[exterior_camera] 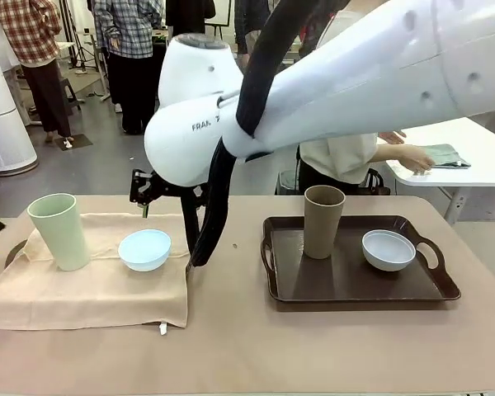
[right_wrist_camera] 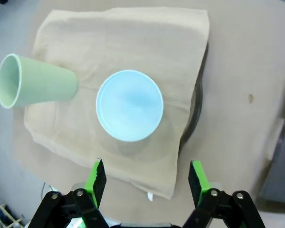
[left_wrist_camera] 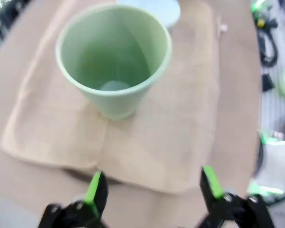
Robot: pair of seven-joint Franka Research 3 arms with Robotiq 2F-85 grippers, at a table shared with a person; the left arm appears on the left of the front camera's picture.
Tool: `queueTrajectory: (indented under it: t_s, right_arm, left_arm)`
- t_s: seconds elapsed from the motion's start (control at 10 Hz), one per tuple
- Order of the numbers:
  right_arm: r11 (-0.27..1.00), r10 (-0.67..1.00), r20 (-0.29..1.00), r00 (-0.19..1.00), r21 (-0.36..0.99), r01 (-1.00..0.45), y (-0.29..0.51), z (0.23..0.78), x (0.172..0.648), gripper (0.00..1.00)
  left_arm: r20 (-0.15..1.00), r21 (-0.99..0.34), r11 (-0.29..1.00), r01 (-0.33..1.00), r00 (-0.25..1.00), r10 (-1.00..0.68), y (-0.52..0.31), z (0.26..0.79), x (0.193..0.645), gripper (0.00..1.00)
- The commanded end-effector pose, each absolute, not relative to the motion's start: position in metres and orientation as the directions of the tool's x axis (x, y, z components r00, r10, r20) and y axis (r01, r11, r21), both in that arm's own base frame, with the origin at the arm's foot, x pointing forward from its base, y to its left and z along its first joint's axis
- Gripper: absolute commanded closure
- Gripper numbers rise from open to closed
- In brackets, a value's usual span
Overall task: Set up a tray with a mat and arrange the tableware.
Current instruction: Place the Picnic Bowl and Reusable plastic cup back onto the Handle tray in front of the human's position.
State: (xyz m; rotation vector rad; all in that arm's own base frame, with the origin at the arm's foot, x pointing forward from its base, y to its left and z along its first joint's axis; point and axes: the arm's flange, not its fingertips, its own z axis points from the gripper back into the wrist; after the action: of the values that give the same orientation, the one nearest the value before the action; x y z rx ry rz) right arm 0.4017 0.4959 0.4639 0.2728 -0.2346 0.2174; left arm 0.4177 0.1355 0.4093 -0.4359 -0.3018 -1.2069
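Light blue bowl (right_wrist_camera: 129, 105): upright on mat (exterior_camera: 91, 280), pale green cup (left_wrist_camera: 114, 61) at its 9 o'clock | right gripper (right_wrist_camera: 147, 164): over the bowl, fingers apart, holding nothing | left gripper (left_wrist_camera: 152, 173): fingers apart, cup at 12 o'clock | handling: probably best to rise straight up and avoid snagging the mat.

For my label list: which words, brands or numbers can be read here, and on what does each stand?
"FRAN", on the right arm's white housing, the rest cut off by a black cable.
The white tag at the edge of the mat: too small to read.
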Motion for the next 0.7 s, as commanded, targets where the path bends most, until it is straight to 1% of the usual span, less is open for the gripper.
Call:
queueTrajectory:
  t_s: [0.0,0.1,0.3,0.4,0.5,0.6]
  right_arm:
    - [0.951,0.194,0.26,0.946,0.187,-0.246,0.475,0.483,0.381,0.1]
    - [0.954,0.211,0.251,0.945,0.159,-0.255,0.467,0.492,0.375,0.1]
    - [0.962,0.219,0.227,0.949,0.11,-0.249,0.45,0.505,0.367,0.1]
    - [0.971,0.198,0.217,0.956,0.094,-0.222,0.442,0.511,0.362,0.1]
    - [0.979,0.174,0.195,0.965,0.067,-0.19,0.433,0.515,0.361,0.1]
    - [0.986,0.15,0.182,0.972,0.037,-0.16,0.425,0.519,0.358,0.1]
  left_arm:
    - [0.265,-0.159,0.345,0.925,0.377,-0.887,0.101,0.452,0.389,0.0]
    - [0.21,-0.137,0.351,0.926,0.373,-0.904,0.086,0.473,0.383,0.0]
    - [0.111,-0.149,0.409,0.901,0.426,-0.898,0.053,0.508,0.384,0.0]
    - [0.114,-0.141,0.46,0.877,0.475,-0.872,0.033,0.519,0.39,0.0]
    - [0.08,-0.121,0.509,0.852,0.519,-0.851,0.015,0.521,0.398,0.0]
    - [0.046,-0.062,0.576,0.815,0.579,-0.814,-0.004,0.528,0.405,0.0]
